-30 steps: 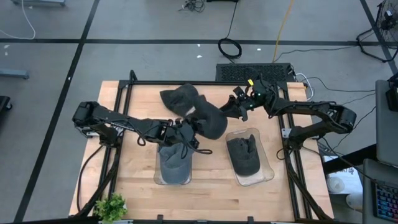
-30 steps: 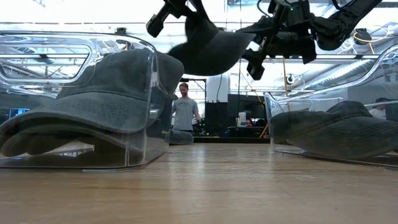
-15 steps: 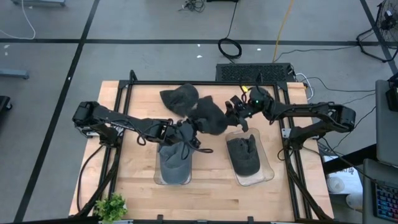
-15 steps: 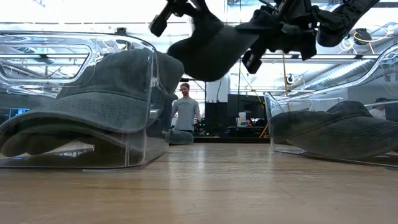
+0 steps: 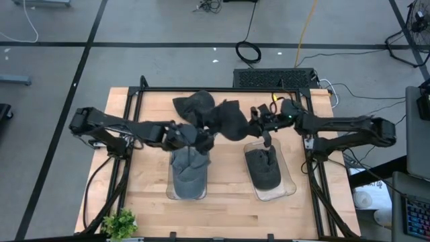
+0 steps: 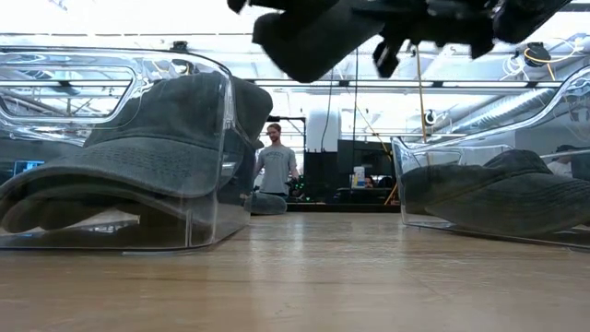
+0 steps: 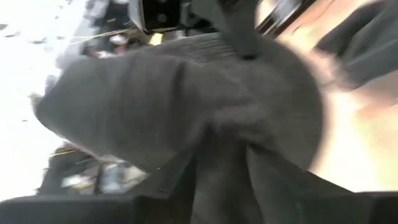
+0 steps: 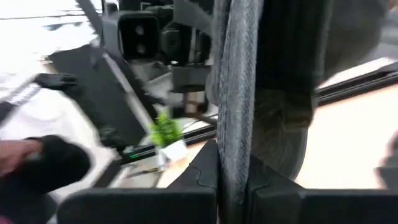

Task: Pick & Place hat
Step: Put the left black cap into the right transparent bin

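Observation:
A dark grey hat [image 5: 228, 119] hangs in the air between my two grippers, high above the table in the low view [image 6: 313, 37]. My right gripper [image 5: 261, 126] is shut on its right side. My left gripper [image 5: 201, 139] is at the hat's left side. In the left wrist view its fingers stand apart with hat cloth [image 7: 221, 168] between them. Another dark hat [image 5: 193, 106] lies on the table behind the lifted one. My left gripper has hat cloth between its spread fingers [image 7: 168, 186]; whether they touch it, I cannot tell. My right gripper pinches an edge of the hat [image 8: 234, 124] between its two fingers, coming about level from the table's right side. The hat is lifted clear of the table.
Two clear trays stand toward the near edge, each with a dark hat in it: the left tray [image 5: 171, 191] and the right tray [image 5: 290, 183]. A black frame rail [image 5: 201, 89] runs along the far edge. A small green plant [image 5: 119, 223] stands at the near left corner.
My right gripper has moved in on the hat's right side and taken hold of it. The hat has risen and shifted a little toward the table's right and far edges. My left arm has risen a little.

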You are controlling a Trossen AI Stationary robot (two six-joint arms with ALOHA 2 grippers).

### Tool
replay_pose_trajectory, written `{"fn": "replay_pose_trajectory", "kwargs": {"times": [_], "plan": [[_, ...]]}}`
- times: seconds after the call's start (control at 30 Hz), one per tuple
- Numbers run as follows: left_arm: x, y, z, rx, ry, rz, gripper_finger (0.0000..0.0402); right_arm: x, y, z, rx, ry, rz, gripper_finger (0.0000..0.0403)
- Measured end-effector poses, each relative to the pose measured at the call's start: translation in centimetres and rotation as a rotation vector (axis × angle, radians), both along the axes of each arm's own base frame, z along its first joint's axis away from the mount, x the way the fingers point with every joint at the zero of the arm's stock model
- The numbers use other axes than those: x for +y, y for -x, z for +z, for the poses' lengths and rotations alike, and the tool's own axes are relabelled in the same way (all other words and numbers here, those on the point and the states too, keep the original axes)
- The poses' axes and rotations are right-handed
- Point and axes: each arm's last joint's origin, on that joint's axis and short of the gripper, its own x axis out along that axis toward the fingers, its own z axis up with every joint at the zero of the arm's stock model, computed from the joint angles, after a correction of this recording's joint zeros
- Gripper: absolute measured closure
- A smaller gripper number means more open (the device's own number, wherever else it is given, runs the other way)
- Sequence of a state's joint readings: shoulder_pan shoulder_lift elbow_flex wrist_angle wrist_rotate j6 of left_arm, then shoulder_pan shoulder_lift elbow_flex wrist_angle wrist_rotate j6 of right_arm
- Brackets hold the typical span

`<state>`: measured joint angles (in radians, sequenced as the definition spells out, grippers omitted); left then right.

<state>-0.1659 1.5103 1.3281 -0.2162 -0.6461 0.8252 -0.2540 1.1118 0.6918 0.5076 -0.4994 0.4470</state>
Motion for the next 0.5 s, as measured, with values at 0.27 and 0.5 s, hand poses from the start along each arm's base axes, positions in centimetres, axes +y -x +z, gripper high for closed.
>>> {"fn": "replay_pose_trajectory", "kwargs": {"times": [0.27,0.5], "plan": [[1.0,2.6,2.7,-0.115,0.288,-0.123,0.0195,3.8,3.8,1.3,0.116,0.015,-0.190,0.0402],[3.9,3.6,2.2,-0.078,0.568,-0.084,0.0188,8.3,6.8,1.7,0.198,-0.136,-0.203,0.0402]]}}
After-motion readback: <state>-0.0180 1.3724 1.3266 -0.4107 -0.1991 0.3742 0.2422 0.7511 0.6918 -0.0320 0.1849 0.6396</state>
